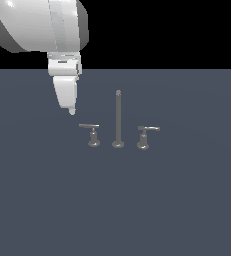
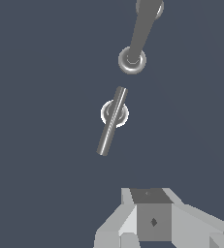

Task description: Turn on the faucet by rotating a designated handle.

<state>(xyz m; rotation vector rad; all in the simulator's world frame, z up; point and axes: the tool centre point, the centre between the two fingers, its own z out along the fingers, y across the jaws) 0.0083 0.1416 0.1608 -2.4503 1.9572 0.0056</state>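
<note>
Where the dark slate-blue tabletop (image 1: 187, 210) fills the lower three quarters of the exterior view under a black band, the white Panda arm (image 1: 37, 22) takes up the upper left of the frame, its bulky last links cut off by the top edge. From it the hand (image 1: 72, 111) hangs down and tapers to a pale tip in the upper left of the frame's middle, above and slightly to the exterior view's left of the nearest lever, clear of it. Whether its fingers are apart or together I cannot tell: the exterior view shows them edge-on as one tapering shape, and the wrist view shows only the grey-white body of the hand at its bottom edge.

The faucet (image 1: 118, 120) stands on the tabletop at the centre of the exterior view: a tall thin upright post on a round base, with a short lever handle on either side. The handle (image 1: 91, 134) is the one on the exterior view's left, just beside the post, a thin flat bar lying level on a short flared stem. The other handle (image 1: 146, 136) stands on the exterior view's right, its lever much the same.

In the wrist view the handle (image 2: 112, 120) shows from above as a slanted bar crossing its round base.
</note>
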